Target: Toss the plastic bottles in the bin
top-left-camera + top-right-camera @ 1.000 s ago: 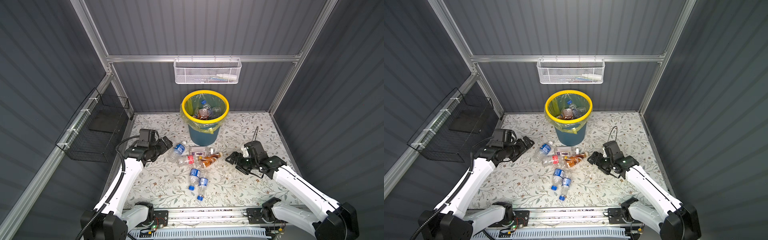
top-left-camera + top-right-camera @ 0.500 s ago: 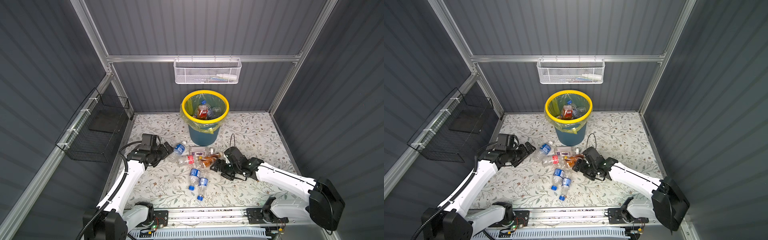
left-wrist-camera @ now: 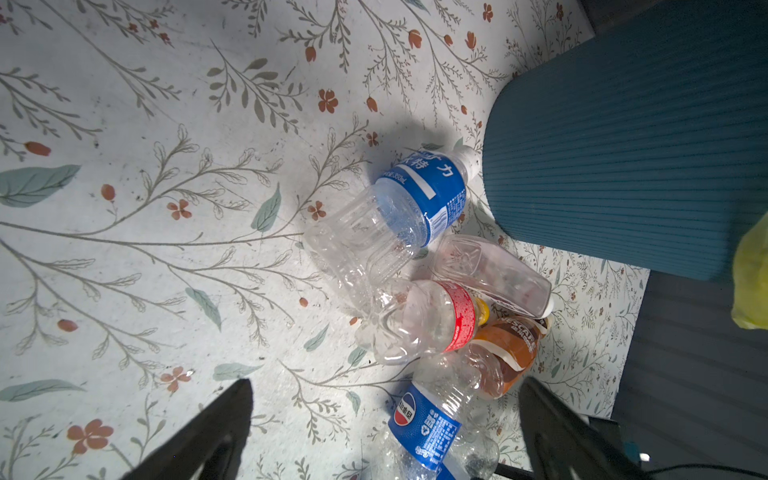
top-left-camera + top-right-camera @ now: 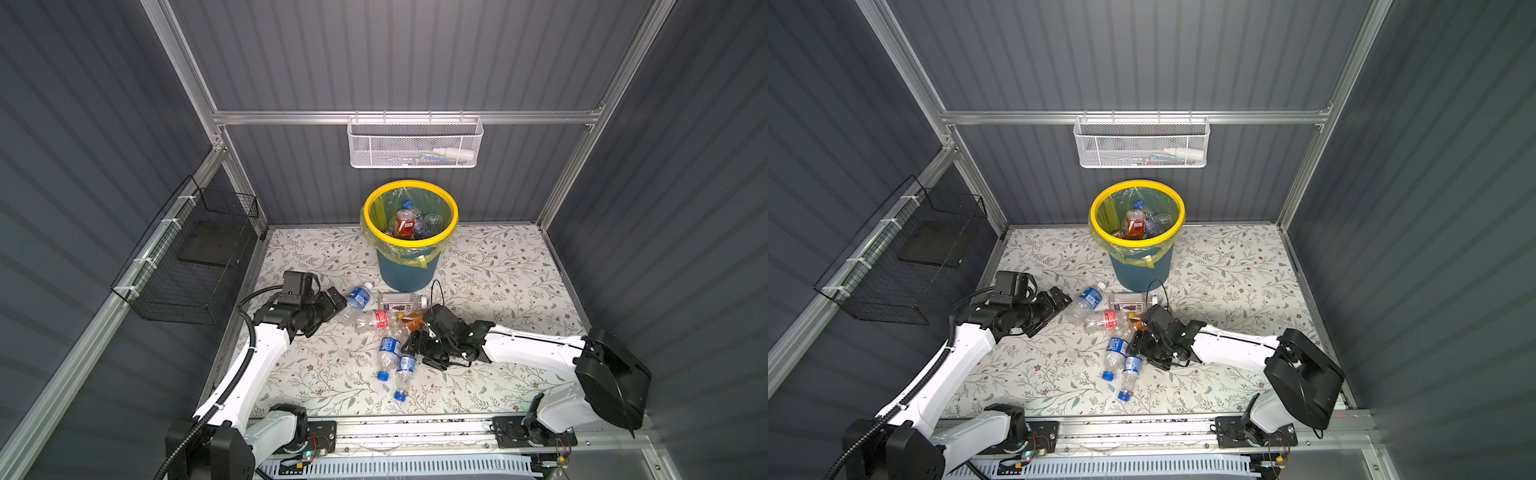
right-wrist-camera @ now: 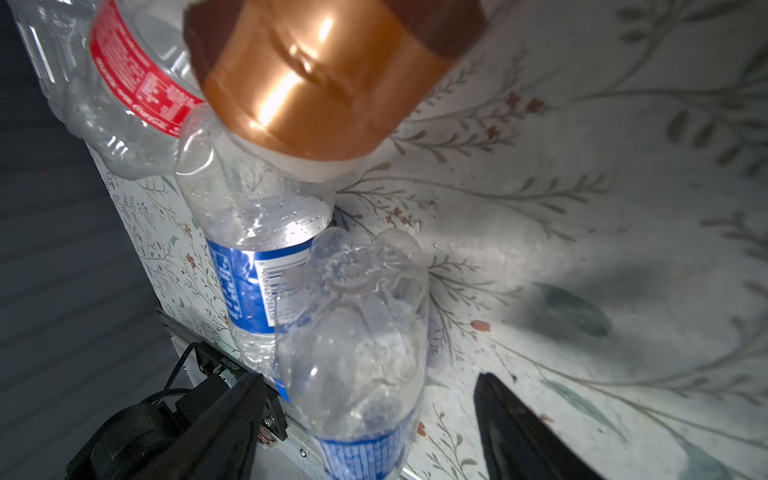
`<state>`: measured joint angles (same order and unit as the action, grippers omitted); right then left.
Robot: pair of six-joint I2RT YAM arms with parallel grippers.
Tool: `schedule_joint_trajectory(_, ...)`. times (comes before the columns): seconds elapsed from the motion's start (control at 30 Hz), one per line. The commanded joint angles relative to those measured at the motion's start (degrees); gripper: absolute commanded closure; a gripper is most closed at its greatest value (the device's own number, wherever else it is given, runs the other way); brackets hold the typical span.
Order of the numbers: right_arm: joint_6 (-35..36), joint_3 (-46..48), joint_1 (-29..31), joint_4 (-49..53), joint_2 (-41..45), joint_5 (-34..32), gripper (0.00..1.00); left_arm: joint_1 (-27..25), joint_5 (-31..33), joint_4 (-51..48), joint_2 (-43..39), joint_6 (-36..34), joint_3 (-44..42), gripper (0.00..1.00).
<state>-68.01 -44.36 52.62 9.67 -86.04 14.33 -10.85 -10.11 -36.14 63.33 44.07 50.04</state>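
Nearest, the right gripper (image 5: 365, 380) has swung in, jaws apart astride a clear, crushed, blue-labelled plastic bottle (image 5: 353, 332), unclamped; a pickup looks imminent; beyond, the left gripper (image 4: 332, 307) gapes empty beside five other littered bottles (image 4: 380, 320); farthest, the round teal yellow-rimmed bin (image 4: 409, 240) holds several.

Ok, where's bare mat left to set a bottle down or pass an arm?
Free: the wide stretch from the bin to the right wall; the back corner left of the bin; the front corners left and right of the bottles. Crowded: in front of the bin, where the bottles lie bunched, left gripper and right gripper flanking them.
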Motion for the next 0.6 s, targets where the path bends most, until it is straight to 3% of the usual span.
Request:
schedule_joint_trajectory(0.0, -0.9, -0.8, 0.5, -1.9, -2.0, 0.4, 0.22, 0.4, -0.9, 0.0, -1.0, -1.1, -1.0, 0.0)
schedule_joint_trajectory(0.27, -0.9, 3.6, -1.6, -2.7, -1.1, -1.4, 0.38, 0.6, -0.9, -0.2, -1.0, -1.3, -1.5, 0.0)
schedule_joint_trajectory(0.57, 1.8, 15.6, -12.7, 0.9, 10.8, -2.6, 0.49, 0.8, -1.0, -0.3, -0.3, -1.5, -1.5, 0.0)
